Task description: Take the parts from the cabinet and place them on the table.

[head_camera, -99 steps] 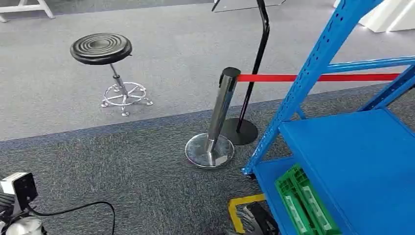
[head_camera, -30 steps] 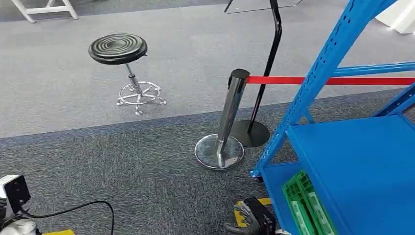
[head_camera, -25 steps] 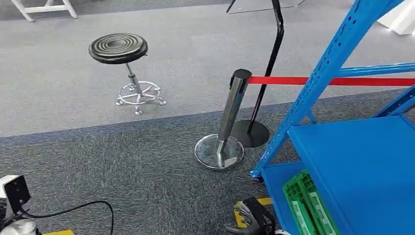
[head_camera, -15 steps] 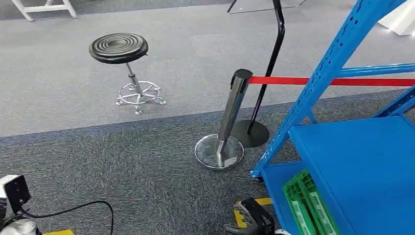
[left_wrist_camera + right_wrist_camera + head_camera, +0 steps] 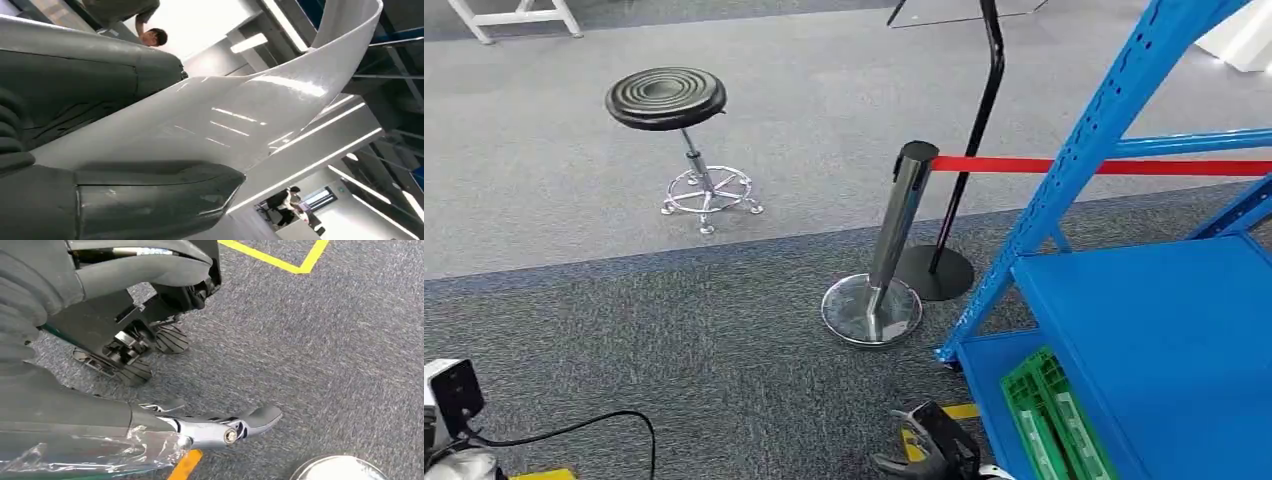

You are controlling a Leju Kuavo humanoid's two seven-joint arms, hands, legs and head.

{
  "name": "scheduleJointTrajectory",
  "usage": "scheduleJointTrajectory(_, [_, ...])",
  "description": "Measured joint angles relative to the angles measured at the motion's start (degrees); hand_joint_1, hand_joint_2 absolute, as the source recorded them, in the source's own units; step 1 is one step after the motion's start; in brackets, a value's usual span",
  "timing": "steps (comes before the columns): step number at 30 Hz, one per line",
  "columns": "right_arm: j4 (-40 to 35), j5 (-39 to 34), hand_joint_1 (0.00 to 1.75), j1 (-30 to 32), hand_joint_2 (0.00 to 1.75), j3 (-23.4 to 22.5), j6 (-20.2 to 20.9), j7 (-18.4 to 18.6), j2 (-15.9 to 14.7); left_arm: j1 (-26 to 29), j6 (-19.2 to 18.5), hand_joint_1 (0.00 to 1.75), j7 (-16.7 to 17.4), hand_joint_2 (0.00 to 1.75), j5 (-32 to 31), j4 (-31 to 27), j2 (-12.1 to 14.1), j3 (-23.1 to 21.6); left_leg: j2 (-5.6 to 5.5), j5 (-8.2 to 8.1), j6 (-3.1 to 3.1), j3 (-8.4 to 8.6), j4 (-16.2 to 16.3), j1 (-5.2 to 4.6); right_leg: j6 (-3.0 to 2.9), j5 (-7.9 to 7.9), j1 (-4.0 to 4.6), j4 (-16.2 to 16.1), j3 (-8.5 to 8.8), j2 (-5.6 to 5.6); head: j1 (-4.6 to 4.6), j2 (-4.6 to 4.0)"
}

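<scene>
Our left hand (image 5: 75, 165) grips a curved white panel (image 5: 240, 115); our right hand (image 5: 934, 450) hangs low by the blue rack (image 5: 1164, 330), fingers spread, gripping nothing we can make out. We should carry the panel level and turn slowly, clear of the chrome stanchion (image 5: 889, 250).

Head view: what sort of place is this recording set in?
Probably an indoor demo or test hall rather than a home: grey carpet floor with a blue steel shelving rack, a chrome barrier post carrying a red belt, and a black workshop stool.
</scene>
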Motion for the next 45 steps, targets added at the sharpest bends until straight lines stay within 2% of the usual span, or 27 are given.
scheduleJointTrajectory(9, [0.0,0.3,0.00,0.0,1.75,0.3,-0.2,0.1,0.0,0.0,0.0,1.75,0.0,1.75,-0.2,0.0,0.0,0.0,0.00,0.00,0.00,-0.01,0.0,-0.01,0.01,0.00,-0.01,0.0,0.00,0.00,0.02,0.00])
scheduleJointTrajectory(16, [0.0,0.4,0.00,0.1,1.75,0.7,-0.5,0.2,0.3,0.0,0.0,1.75,0.0,1.75,-0.3,0.0,0.0,0.0,0.01,-0.29,1.08,-0.17,0.5,-0.30,1.04,0.15,-0.27,-0.4,0.18,0.01,-0.05,0.00])
scheduleJointTrajectory(17, [0.0,0.4,0.00,0.1,1.75,0.7,-0.5,0.2,0.3,0.0,0.0,1.75,0.0,1.75,-0.3,0.0,0.0,-0.1,0.11,0.27,1.46,0.33,-0.6,0.26,1.36,-0.07,0.01,-0.4,0.24,0.05,0.00,0.00])
scheduleJointTrajectory(18, [0.0,0.4,0.00,0.1,1.75,0.7,-0.5,0.2,0.3,0.0,0.0,1.75,0.0,1.75,-0.3,0.0,0.0,-0.2,0.29,0.42,1.59,0.62,-0.9,0.37,1.38,-0.98,-0.01,0.6,-0.56,-0.37,0.06,0.00])
scheduleJointTrajectory(19, [0.0,0.4,0.00,0.0,1.75,0.7,-0.5,0.2,0.3,0.0,0.0,1.75,0.0,1.75,-0.3,-0.1,0.0,-0.2,0.36,0.44,1.79,0.60,-0.9,0.45,1.40,-3.17,0.01,3.9,-1.97,-0.75,0.44,0.00])
scheduleJointTrajectory(21, [0.0,0.4,0.00,0.1,1.75,0.7,-0.6,0.2,0.3,0.0,0.0,1.75,0.0,1.75,-0.3,0.0,0.0,-0.1,0.50,0.36,1.87,0.50,-0.9,0.37,1.60,-7.63,-0.09,14.0,-6.87,-1.16,0.46,0.00])
scheduleJointTrajectory(22, [0.0,0.4,0.00,0.2,1.75,0.7,-0.6,0.2,0.3,0.0,0.0,1.75,0.0,1.75,-0.3,0.0,0.0,-0.1,0.53,0.34,1.86,0.43,-0.9,0.35,1.70,-8.70,-0.07,17.6,-8.73,-1.15,0.59,0.00])
scheduleJointTrajectory(23, [0.0,0.4,0.00,0.3,1.75,0.7,-0.6,0.2,0.3,0.0,0.0,1.75,0.0,1.75,-0.3,0.0,0.0,-0.1,0.53,0.29,1.78,0.45,-0.8,0.35,1.76,-8.27,-0.08,18.4,-9.36,-1.16,0.57,0.00])
scheduleJointTrajectory(24, [0.0,0.4,0.00,0.3,1.75,0.7,-0.6,0.2,0.3,0.0,0.0,1.75,0.0,1.75,-0.3,0.0,0.0,-0.1,0.52,0.22,1.67,0.49,-0.8,0.36,1.75,-6.47,-0.10,16.4,-8.44,-1.17,0.57,0.00])
scheduleJointTrajectory(26, [0.0,0.4,0.00,0.2,1.75,0.7,-0.6,0.2,0.3,0.0,0.0,1.75,0.0,1.75,-0.3,0.0,0.0,-0.1,0.41,-0.08,1.22,0.54,-0.4,0.42,1.55,-1.24,-0.14,6.4,-3.53,-1.09,0.59,0.00])
scheduleJointTrajectory(27, [0.0,0.4,0.00,0.1,1.75,0.7,-0.6,0.2,0.3,0.0,0.0,1.75,0.0,1.75,-0.3,0.0,0.0,-0.1,0.38,-0.34,0.86,0.50,-0.1,0.43,1.43,0.09,-0.19,1.4,-1.02,-0.76,0.59,0.00])
scheduleJointTrajectory(28, [0.0,0.4,0.00,0.0,1.75,0.7,-0.6,0.2,0.3,0.0,0.0,1.75,0.0,1.75,-0.3,0.0,0.0,-0.1,0.33,-0.64,0.45,0.17,0.4,0.02,1.10,-0.83,0.03,0.7,0.06,-0.48,0.59,0.00])
scheduleJointTrajectory(29, [0.0,0.4,0.00,0.1,1.75,0.7,-0.6,0.1,0.3,0.0,0.0,1.75,0.0,1.75,-0.4,0.0,0.0,-0.1,0.29,-0.62,0.23,0.02,0.5,0.10,0.61,-0.59,-0.01,0.8,-0.30,-0.54,0.41,0.00])
scheduleJointTrajectory(31, [0.0,0.4,0.00,0.4,1.75,0.7,-0.5,0.2,0.3,0.0,0.0,1.75,0.0,1.75,-0.3,0.0,0.0,-0.1,0.25,-0.54,-0.19,0.10,0.4,0.28,0.11,-0.65,0.26,1.0,-0.38,-0.56,0.46,0.00])
scheduleJointTrajectory(32, [0.0,0.3,0.00,0.3,1.75,0.7,-0.5,0.2,0.4,0.0,0.0,1.75,0.0,1.75,-0.3,0.0,0.1,0.0,0.06,-0.78,-0.46,0.10,0.6,0.26,-0.30,-0.44,-0.16,0.8,-0.25,-0.81,0.54,0.00])
scheduleJointTrajectory(33, [0.0,0.3,0.00,0.2,1.75,0.7,-0.4,0.2,0.5,0.0,0.0,1.75,0.0,1.75,-0.3,0.0,0.1,-0.1,0.88,-1.55,-0.74,-0.04,1.3,0.28,-0.61,-0.41,-0.25,0.7,-0.10,-1.01,0.46,0.00])
scheduleJointTrajectory(34, [0.0,0.2,0.00,0.2,1.75,0.7,-0.4,0.2,0.5,0.0,0.1,1.75,0.0,1.75,-0.3,-0.1,0.1,-0.1,2.10,-3.35,-1.12,-1.19,3.8,0.28,-1.07,-0.53,-0.25,0.7,0.00,-1.18,-0.16,0.00])
scheduleJointTrajectory(36, [0.0,0.3,0.00,0.4,1.75,0.7,-0.4,0.2,0.5,0.0,0.0,1.75,0.0,1.75,-0.3,0.0,0.1,-0.1,3.04,-7.69,-1.61,-5.43,12.7,0.61,-1.30,-0.65,-0.15,0.7,0.03,-1.72,-0.20,0.00])
scheduleJointTrajectory(37, [0.0,0.2,0.00,0.5,1.75,0.7,-0.4,0.2,0.5,0.0,0.0,1.75,0.0,1.75,-0.3,0.0,0.1,-0.1,3.22,-9.15,-1.74,-7.61,17.0,0.71,-1.39,-0.71,-0.10,0.8,0.01,-1.98,-0.20,0.00])
scheduleJointTrajectory(38, [0.0,0.2,0.00,0.7,1.75,0.7,-0.4,0.2,0.5,0.1,0.0,1.75,0.0,1.75,-0.3,0.0,0.1,0.0,3.26,-9.10,-1.84,-8.62,18.7,0.81,-1.39,-0.76,-0.07,0.8,0.05,-2.17,-0.22,0.00])
scheduleJointTrajectory(39, [0.0,0.3,0.00,0.7,1.75,0.7,-0.4,0.2,0.5,0.1,0.0,1.75,0.0,1.75,-0.3,0.0,0.1,0.0,3.27,-7.66,-1.79,-8.15,17.7,0.85,-1.34,-0.82,-0.06,0.8,0.14,-2.29,-0.20,0.00])
scheduleJointTrajectory(40, [0.0,0.3,0.00,0.7,1.75,0.7,-0.4,0.2,0.5,0.0,0.0,1.75,0.0,1.75,-0.3,0.0,0.1,-0.1,3.28,-5.17,-1.65,-6.58,14.4,0.85,-1.28,-0.87,-0.06,0.8,0.28,-2.37,-0.20,0.00])
scheduleJointTrajectory(42, [0.0,0.3,0.00,0.7,1.75,0.7,-0.5,0.2,0.5,0.0,0.0,1.75,0.0,1.75,-0.4,0.0,0.1,-0.1,3.70,-0.11,-1.10,-1.63,4.5,0.82,-0.99,-1.11,-0.06,0.8,0.70,-2.41,-0.22,0.00])
scheduleJointTrajectory(43, [0.0,0.3,0.00,0.7,1.75,0.7,-0.6,0.2,0.5,0.0,0.0,1.75,0.0,1.75,-0.5,0.0,0.1,-0.1,4.15,-0.56,-0.94,-0.38,2.2,0.54,-0.73,-1.28,0.28,0.8,0.69,-2.42,-0.18,0.00])
scheduleJointTrajectory(44, [0.0,0.3,0.00,0.6,1.75,0.7,-0.6,0.2,0.5,0.0,0.0,1.75,0.0,1.75,-0.5,0.0,0.1,-0.2,4.10,-1.04,-0.66,-0.17,1.1,0.48,-0.39,-1.35,0.46,1.1,0.32,-2.40,-0.22,0.00])
scheduleJointTrajectory(45, [0.0,0.3,0.00,0.7,1.75,0.7,-0.7,0.2,0.5,0.0,0.0,1.75,0.0,1.75,-0.5,0.0,0.1,-0.2,4.04,-1.04,-0.63,-0.45,1.3,0.45,-0.19,-1.28,0.45,1.1,0.18,-2.50,0.00,0.00])
